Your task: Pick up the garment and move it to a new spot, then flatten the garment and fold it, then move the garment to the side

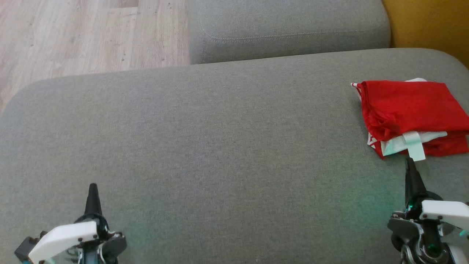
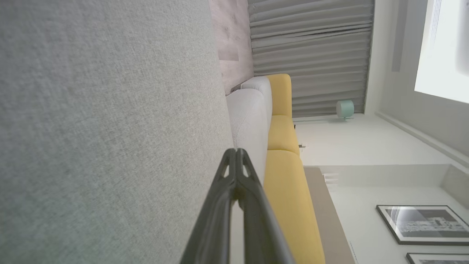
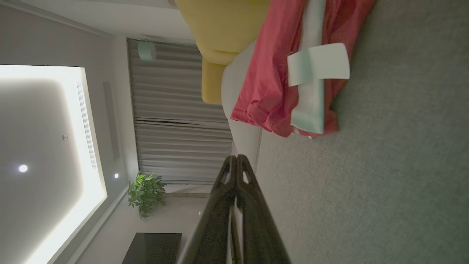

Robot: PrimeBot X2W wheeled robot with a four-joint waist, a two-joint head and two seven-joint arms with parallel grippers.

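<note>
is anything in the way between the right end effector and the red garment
Nothing visible is. The shut right end effector points at the near edge of the red garment, with just bare grey cushion between them.

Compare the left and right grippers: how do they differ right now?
The right gripper has its tip close to the near edge of the folded red garment, by its white strip, apparently not touching. The left gripper stands far from the garment, over bare grey cushion. The right gripper also reaches further up the head view than the left gripper. Both are shut, hold nothing, and point up that view.
</note>
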